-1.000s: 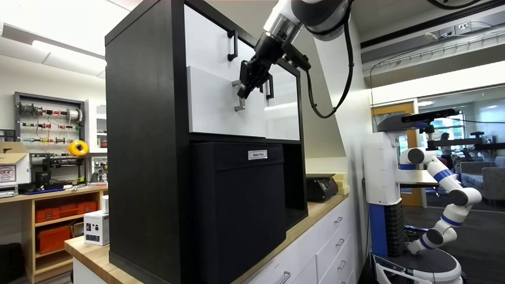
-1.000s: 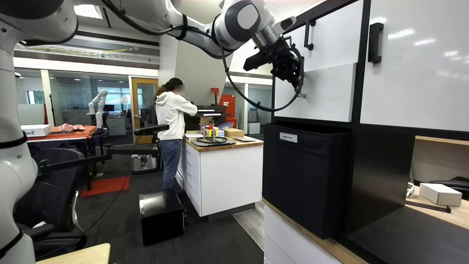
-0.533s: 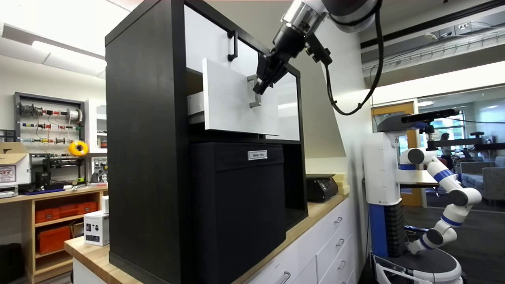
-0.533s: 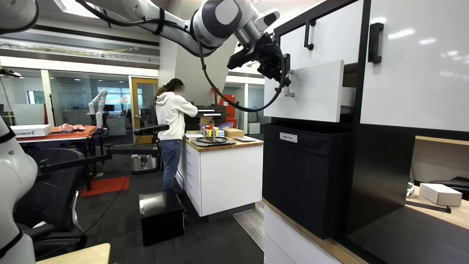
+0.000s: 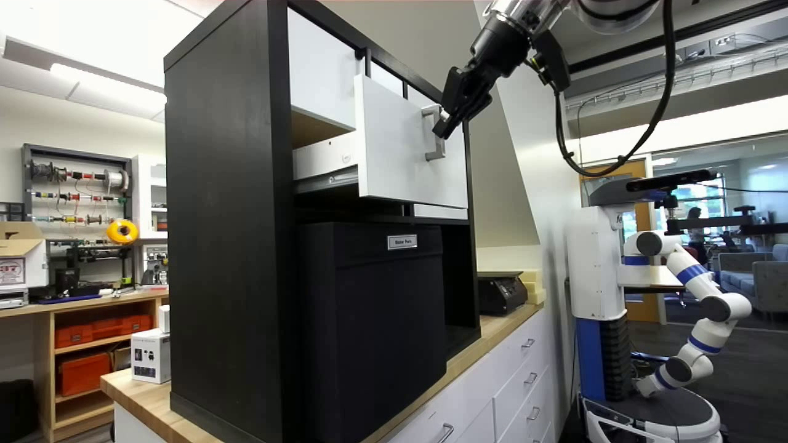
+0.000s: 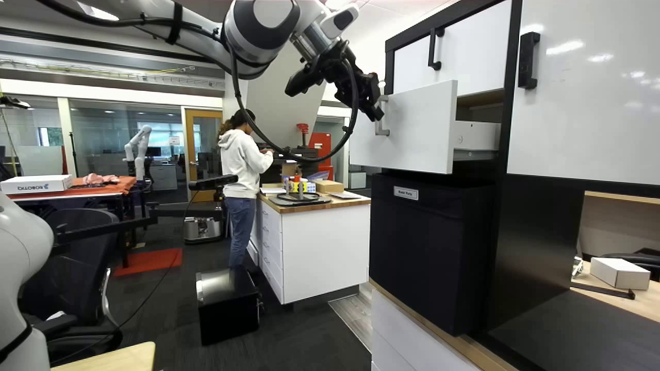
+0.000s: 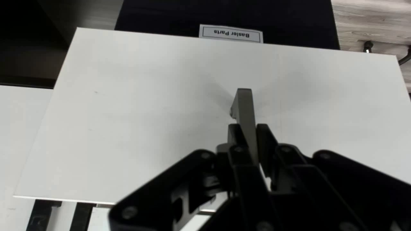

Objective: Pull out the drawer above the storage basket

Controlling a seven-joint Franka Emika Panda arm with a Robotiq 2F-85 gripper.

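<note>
Both the hand (image 7: 249,138) and the drawer (image 7: 144,96) sit farther out from the cabinet (image 5: 221,215) than in the earlier frames, and more of the drawer's pale side (image 5: 326,157) shows. The fingers (image 7: 266,141) pinch the grey handle (image 7: 245,99), one on each side of it, nearer its top than its bottom. Just past the fingers stands the drawer's flat white front (image 6: 417,139), well clear of the cabinet, with a metal rail (image 5: 337,179) showing under the side farther behind the hand. Above and behind the hand, another white front (image 5: 320,67) is closed; below and behind it, the storage basket (image 6: 417,247) faces out, its label (image 7: 231,33) beyond the fingers in the wrist view. The pull looks well along, though I cannot tell how much travel remains. To finish it well, the hand should draw straight back at one height, in line with the rail, so the drawer does not twist or bind. With the grip above the handle's middle, lifting could slide the fingers off. Slowing near the stop should spare a jolt; then the fingers should part fully and clear the handle before the hand leaves.
</note>
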